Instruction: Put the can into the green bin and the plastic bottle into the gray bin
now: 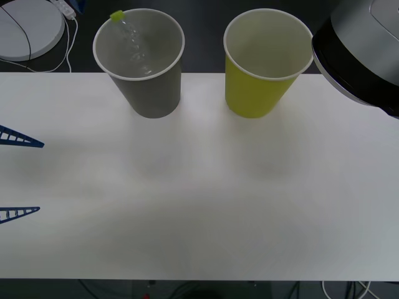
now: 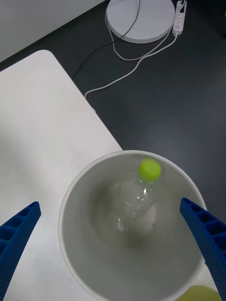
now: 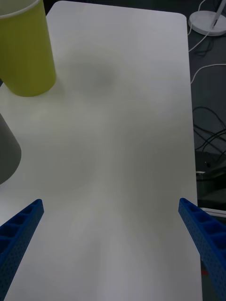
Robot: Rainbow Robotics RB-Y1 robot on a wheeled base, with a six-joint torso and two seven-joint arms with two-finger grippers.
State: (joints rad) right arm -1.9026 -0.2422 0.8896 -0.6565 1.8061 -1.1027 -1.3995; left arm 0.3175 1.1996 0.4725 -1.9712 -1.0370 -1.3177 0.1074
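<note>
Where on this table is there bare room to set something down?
The white table is bare from the two bins to its near edge. The open left gripper tips in at its left edge. Crowded: the far edge, where the gray bin, with the plastic bottle dropping into it, and green bin stand.

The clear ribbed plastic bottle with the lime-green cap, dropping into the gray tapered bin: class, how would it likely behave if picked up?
The clear ribbed plastic bottle looks empty, so probably light. Its thin ribbed wall may dent under a squeeze. It is still dropping into the gray tapered bin.
</note>
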